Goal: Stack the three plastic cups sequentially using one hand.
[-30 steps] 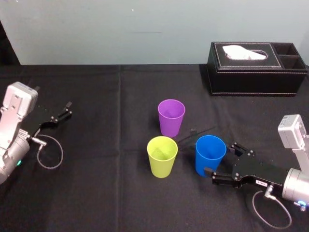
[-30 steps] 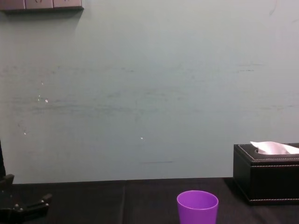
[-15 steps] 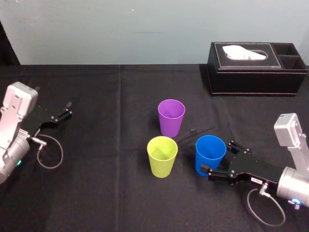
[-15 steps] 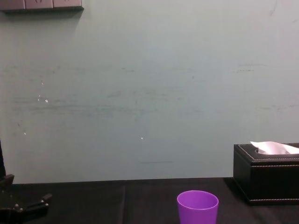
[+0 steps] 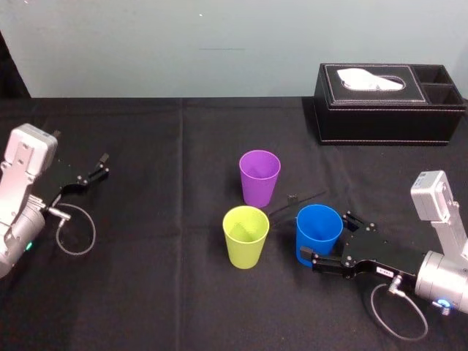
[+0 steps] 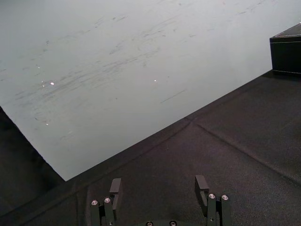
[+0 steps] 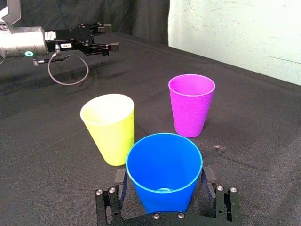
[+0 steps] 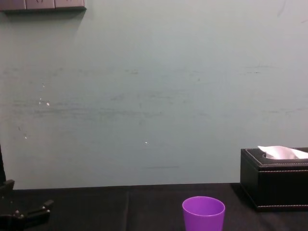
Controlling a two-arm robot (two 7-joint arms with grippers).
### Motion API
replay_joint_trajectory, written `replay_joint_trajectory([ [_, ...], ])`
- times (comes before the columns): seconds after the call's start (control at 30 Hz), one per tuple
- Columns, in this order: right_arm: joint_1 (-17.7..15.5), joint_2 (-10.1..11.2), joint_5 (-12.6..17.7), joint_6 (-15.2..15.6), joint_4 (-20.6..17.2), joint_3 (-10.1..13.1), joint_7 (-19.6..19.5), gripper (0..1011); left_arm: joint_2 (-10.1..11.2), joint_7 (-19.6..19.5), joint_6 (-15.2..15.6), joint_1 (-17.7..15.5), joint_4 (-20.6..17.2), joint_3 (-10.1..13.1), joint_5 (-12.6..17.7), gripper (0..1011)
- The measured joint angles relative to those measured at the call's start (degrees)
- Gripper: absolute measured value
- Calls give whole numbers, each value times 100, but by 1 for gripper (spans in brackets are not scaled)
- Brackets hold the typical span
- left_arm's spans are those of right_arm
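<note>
Three plastic cups stand upright and apart on the black tablecloth: a purple cup (image 5: 259, 178) (image 7: 191, 104) (image 8: 203, 214) farthest back, a yellow-green cup (image 5: 246, 236) (image 7: 109, 128) in front left, and a blue cup (image 5: 318, 228) (image 7: 164, 157) in front right. My right gripper (image 5: 325, 236) (image 7: 163, 178) lies low over the table, open, one finger on each side of the blue cup's lower part. A thin gap shows at each finger. Far off at the table's left, my left gripper (image 5: 99, 167) (image 6: 158, 186) rests open with nothing in it.
A black leather tissue box (image 5: 387, 106) (image 8: 274, 185) stands at the back right by the pale wall. A cable loop (image 5: 75, 232) hangs from the left arm. A small dark bit (image 5: 292, 198) lies on the cloth between the purple and blue cups.
My right gripper has slid leftward along the table, so its open fingers now reach around the blue cup. The cups and the left arm have not moved.
</note>
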Motion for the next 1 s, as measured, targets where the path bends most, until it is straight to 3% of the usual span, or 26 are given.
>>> replay_joint_trajectory([
  [0.13,-2,5,4,4,-3,1,1,971,0,0,0,0,0,0,0,1011],
  [0.47,-8,12,18,10,-10,5,5,743,0,0,0,0,0,0,0,1011],
  [0.8,3,25,47,66,-139,85,-36,722,0,0,0,0,0,0,0,1011],
  [1.0,239,68,91,374,-397,156,-122,722,0,0,0,0,0,0,0,1011],
])
